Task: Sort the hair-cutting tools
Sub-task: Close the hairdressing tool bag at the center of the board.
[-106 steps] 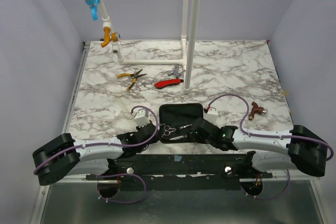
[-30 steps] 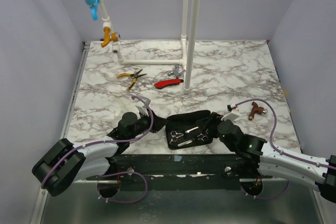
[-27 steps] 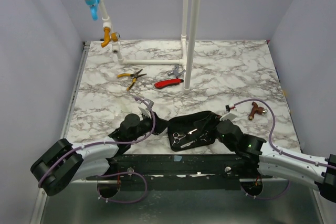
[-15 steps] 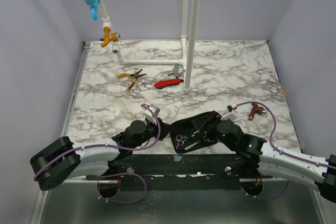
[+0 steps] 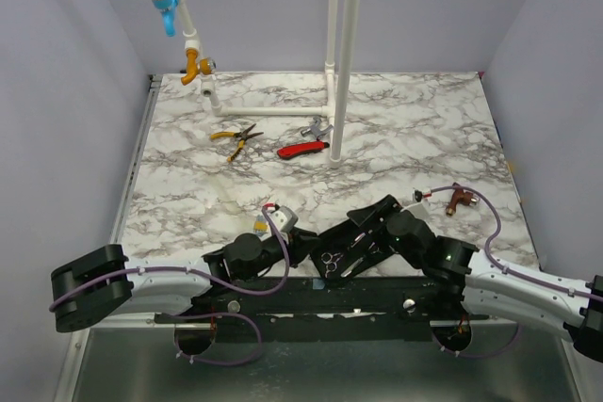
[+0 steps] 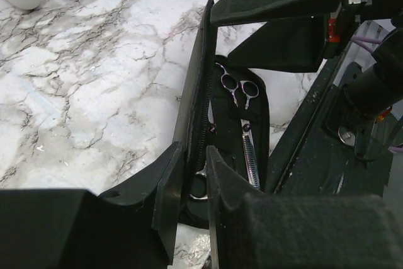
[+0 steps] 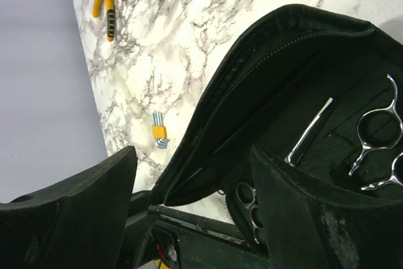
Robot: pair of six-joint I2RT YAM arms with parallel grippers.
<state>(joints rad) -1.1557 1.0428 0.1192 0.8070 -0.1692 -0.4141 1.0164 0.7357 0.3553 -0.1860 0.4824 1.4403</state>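
1. The black zip-up fabric case (image 7: 271,42) sits at the near edge of the white-and-grey marbled tabletop (image 5: 405,129), between the two arms, with its lid raised and tilted.
2. Left gripper (image 6: 189,181): fingers drawn close together, pinching the case's zip edge at its left end.
3. Right gripper (image 7: 192,162): fingers spread wide with the raised lid between them; whether they touch it cannot be told.
4. Inside the case lie silver metal scissors (image 6: 238,86), a second toothed silver pair (image 6: 250,155) and a slim silver bar-shaped tool (image 7: 308,131).
5. Well apart on the far side are yellow-handled pliers (image 5: 236,136) and a red-handled tool (image 5: 301,149), near the upright white pipe frame (image 5: 336,63).
6. A small brown object (image 5: 459,197) lies to the right of the case.
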